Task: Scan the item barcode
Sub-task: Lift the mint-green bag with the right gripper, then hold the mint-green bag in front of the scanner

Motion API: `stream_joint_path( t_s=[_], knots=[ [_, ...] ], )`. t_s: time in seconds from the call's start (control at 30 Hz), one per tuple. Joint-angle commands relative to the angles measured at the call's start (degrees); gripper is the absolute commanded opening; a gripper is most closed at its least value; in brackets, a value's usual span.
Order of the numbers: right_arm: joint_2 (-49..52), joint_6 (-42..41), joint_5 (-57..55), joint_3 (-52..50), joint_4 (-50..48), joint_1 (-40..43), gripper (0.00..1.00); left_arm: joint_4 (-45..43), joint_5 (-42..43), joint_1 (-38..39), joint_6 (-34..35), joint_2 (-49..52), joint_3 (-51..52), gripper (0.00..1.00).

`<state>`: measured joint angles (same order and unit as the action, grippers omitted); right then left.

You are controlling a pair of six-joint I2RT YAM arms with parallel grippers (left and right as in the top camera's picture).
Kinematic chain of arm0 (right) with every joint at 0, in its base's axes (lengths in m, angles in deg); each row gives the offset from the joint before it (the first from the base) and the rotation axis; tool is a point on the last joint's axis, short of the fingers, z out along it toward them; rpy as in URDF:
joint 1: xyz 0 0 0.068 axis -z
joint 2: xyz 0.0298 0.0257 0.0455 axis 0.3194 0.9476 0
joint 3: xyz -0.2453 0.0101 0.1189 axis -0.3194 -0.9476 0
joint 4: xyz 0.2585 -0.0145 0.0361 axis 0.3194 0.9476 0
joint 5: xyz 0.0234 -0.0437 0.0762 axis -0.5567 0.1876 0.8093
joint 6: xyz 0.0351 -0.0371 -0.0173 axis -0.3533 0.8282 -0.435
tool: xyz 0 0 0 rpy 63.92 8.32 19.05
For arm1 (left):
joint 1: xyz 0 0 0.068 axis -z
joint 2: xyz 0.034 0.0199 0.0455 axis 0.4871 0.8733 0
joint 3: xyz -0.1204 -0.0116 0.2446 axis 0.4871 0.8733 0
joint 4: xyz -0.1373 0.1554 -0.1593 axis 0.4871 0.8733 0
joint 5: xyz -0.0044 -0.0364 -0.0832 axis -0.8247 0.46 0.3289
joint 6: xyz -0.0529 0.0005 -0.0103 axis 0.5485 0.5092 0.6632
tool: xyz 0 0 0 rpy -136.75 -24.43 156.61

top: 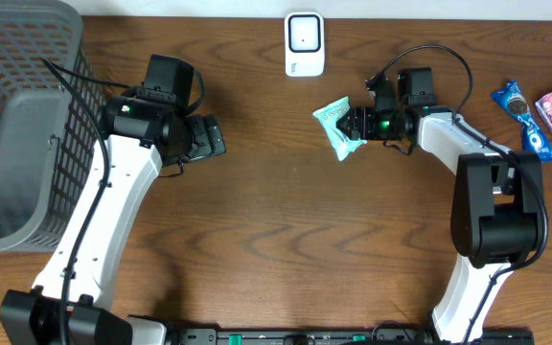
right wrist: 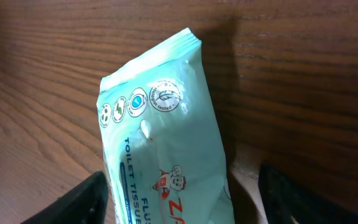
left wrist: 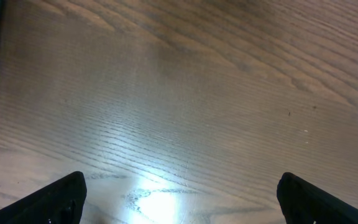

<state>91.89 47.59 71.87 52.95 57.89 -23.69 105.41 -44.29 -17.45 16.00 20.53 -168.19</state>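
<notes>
Mint-green plastic tissue packet (top: pixel 333 120) between the right gripper's (top: pixel 350 124) jaws, right of centre on the brown wooden tabletop (top: pixel 276 230).
Jaws there spread a bit wider than the packet, gap showing on one side, so not pinched. White boxy scanner (top: pixel 304 43) just beyond, at the far edge. Left gripper (top: pixel 217 136) over plain wood, jaws wide apart, holding nothing.

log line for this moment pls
left gripper: open, over table | right gripper: open, tissue packet between fingers | scanner: apart from packet
</notes>
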Motion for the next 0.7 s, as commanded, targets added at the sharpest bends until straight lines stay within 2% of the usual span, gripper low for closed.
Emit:
stream_joint_path(
  t_s=[0.0,0.1,0.17,0.23,0.3,0.4,0.43,0.67],
  knots=[
    [1.84,0.39,-0.13,-0.07,-0.11,-0.59,0.73,0.20,-0.72,-0.17,-0.94,0.13,0.13,0.98],
    [3.43,0.39,-0.13,-0.07,-0.20,-1.11,0.72,0.20,-0.72,-0.17,-0.94,0.13,0.13,0.98],
    [4.55,0.37,0.31,-0.07,-0.22,-1.60,0.66,0.17,-0.72,-0.17,-0.94,0.13,0.13,0.98],
    [5.40,0.33,0.52,-0.07,-0.15,-2.05,0.50,0.17,-0.72,-0.17,-0.94,0.13,0.13,0.98],
    [5.84,-0.85,0.50,-0.07,-0.13,-2.45,0.28,0.17,-0.72,-0.17,-0.94,0.13,0.13,0.98],
    [5.57,-3.06,1.20,0.00,-0.20,-2.54,0.04,0.20,-0.72,-0.17,-0.94,0.13,0.13,0.98],
    [5.42,-3.43,1.68,0.07,-0.17,-2.51,0.01,0.20,-0.72,-0.17,-0.96,0.13,0.13,0.98],
    [2.73,-6.75,9.70,1.90,-0.15,-2.38,0.01,0.20,-0.72,-0.17,-0.94,0.13,0.13,0.98]
  ],
)
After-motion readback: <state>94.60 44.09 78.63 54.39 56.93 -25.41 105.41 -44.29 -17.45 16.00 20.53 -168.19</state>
